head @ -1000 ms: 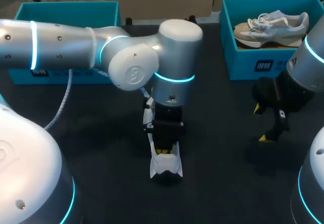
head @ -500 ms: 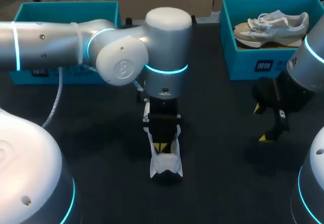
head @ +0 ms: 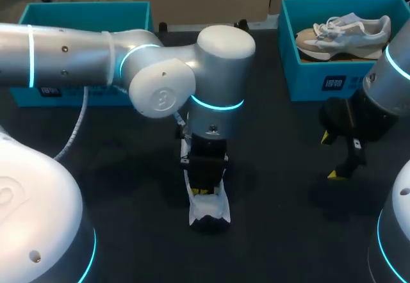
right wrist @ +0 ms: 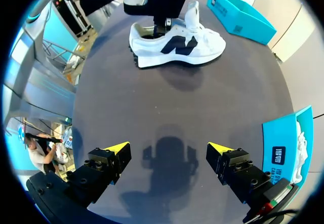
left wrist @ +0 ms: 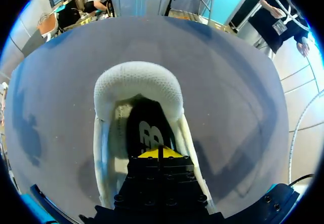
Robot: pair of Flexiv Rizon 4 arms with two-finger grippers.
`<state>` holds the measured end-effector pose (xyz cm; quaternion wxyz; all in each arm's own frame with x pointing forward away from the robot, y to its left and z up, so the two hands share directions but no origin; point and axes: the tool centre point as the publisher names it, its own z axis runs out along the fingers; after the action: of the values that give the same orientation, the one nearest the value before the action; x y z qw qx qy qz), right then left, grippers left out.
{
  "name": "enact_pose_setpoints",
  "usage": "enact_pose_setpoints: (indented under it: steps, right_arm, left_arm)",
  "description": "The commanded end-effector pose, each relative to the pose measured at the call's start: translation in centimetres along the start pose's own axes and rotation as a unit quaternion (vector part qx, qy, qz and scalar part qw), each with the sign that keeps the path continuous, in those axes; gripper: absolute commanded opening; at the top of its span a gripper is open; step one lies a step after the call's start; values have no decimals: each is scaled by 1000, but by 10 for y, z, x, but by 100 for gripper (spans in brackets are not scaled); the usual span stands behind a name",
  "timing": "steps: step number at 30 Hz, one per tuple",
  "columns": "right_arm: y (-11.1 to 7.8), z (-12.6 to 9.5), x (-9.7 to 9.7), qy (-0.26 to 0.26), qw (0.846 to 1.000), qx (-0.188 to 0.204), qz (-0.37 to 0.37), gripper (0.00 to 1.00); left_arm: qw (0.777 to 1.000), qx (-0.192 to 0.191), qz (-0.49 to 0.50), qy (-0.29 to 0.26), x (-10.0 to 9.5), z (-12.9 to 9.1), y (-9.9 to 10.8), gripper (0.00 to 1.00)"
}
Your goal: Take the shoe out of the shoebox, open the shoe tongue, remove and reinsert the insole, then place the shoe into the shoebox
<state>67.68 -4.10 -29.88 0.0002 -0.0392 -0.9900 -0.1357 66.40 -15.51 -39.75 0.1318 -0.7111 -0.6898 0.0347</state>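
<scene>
White mesh sneaker (left wrist: 136, 82) stands on the table. Left gripper (left wrist: 159, 153) is inside its mouth, fingers clenched together over the black insole (left wrist: 147, 133). Right gripper (right wrist: 167, 150) is released, well apart. Teal cardboard shoebox (head: 320, 81) beyond it holds a beige-grey sneaker (head: 346, 30).

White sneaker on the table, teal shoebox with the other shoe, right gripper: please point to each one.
white sneaker (right wrist: 177, 46), right wrist view, dark logo on its side
teal cardboard shoebox (head: 304, 78), head view, front wall
right gripper (right wrist: 168, 146), right wrist view, midway between its yellow tips

shoe (head: 208, 209) mid-table, left end effector (head: 204, 187) inside it, second shoe (head: 343, 32) in right shoebox (head: 318, 81)
</scene>
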Motion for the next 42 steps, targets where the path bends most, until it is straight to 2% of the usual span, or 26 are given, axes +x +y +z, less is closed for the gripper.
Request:
enact_pose_setpoints:
  steps: [1,9,13,16,38,42]
  right_arm:
    - [-1,1,1,-1,1000,0,-1,100]
    - [-1,1,1,-1,1000,0,-1,100]
    - [-1,1,1,-1,1000,0,-1,100]
    - [-1,1,1,-1,1000,0,-1,100]
    - [-1,1,1,-1,1000,0,-1,100]
    - [-1,1,1,-1,1000,0,-1,100]
  left_arm:
    - [1000,6,-6,-10,1,6,6,0]
    - [999,20,-8,-38,-11,-35,9,0]
    - [999,24,1,-36,-14,-46,10,0]
    - [999,30,16,-18,-15,-47,11,0]
    - [999,30,16,-18,-15,-47,11,0]
    - [999,27,33,-11,-21,-42,6,0]
